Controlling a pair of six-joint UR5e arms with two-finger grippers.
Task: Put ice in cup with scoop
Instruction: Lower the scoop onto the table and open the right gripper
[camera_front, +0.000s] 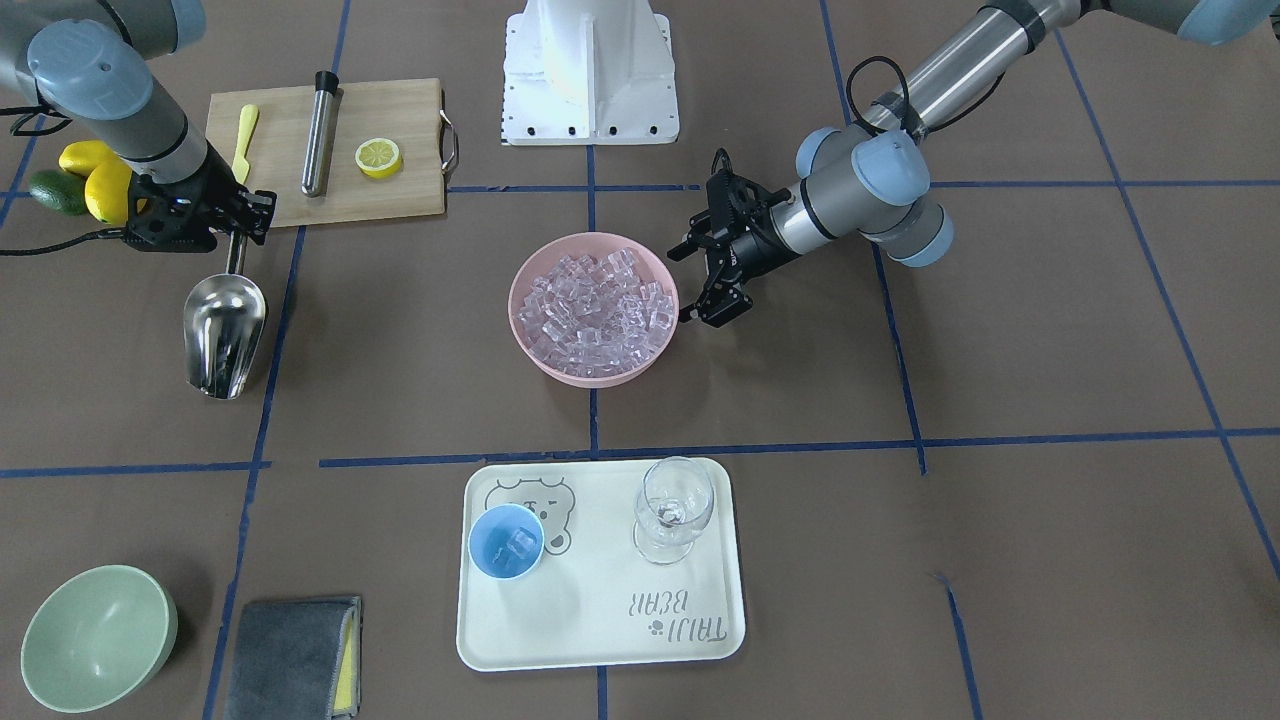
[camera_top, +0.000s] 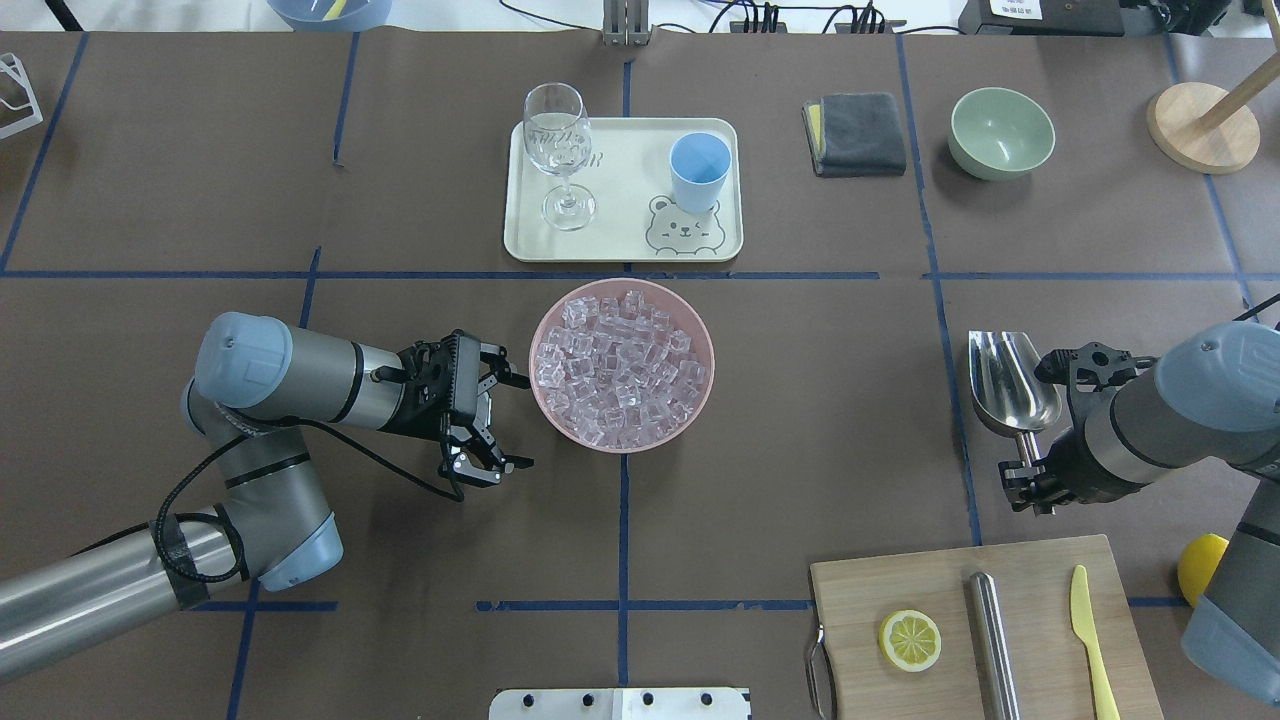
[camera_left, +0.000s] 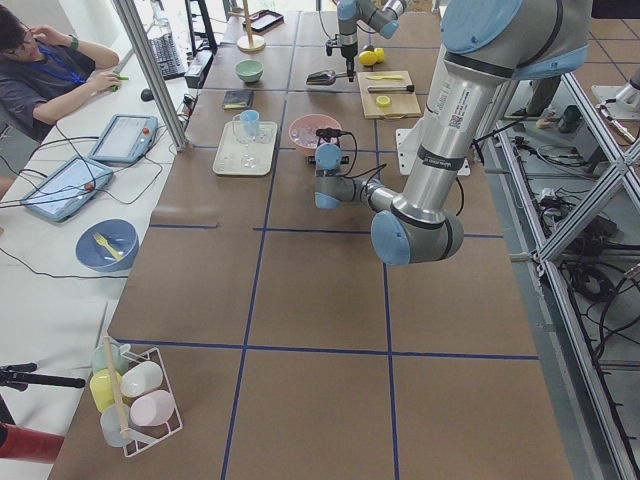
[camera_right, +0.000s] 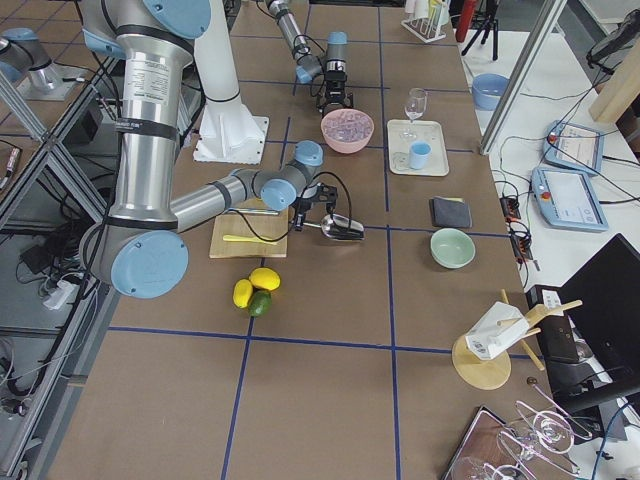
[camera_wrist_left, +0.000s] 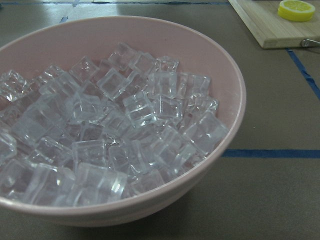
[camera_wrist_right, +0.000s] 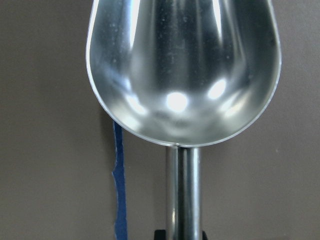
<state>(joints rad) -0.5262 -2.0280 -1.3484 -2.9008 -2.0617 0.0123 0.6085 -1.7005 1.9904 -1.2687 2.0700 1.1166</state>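
Nearest the robot, right claw (camera_top: 1030, 458) pinches the empty scoop (camera_front: 224, 335) by its handle, bare tabletop (camera_front: 400, 330) ahead. Left claw (camera_top: 518, 421), spread, sits just beside the pink bowl (camera_top: 548, 425), ice (camera_top: 620, 365) heaped inside. Farther out, cup (camera_front: 505, 541) at the tray's (camera_front: 600, 625) edge holds cubes.

My table (camera_top: 300, 150), brown with blue tape lines, carries a pink bowl (camera_top: 622, 446), a tray (camera_top: 625, 190), a board (camera_top: 900, 590), a green bowl (camera_top: 1000, 150), a cloth (camera_top: 855, 120) and a wooden stand (camera_top: 1200, 125), all apart.

Light-blue cup (camera_front: 491, 542), pink bowl (camera_front: 592, 375)
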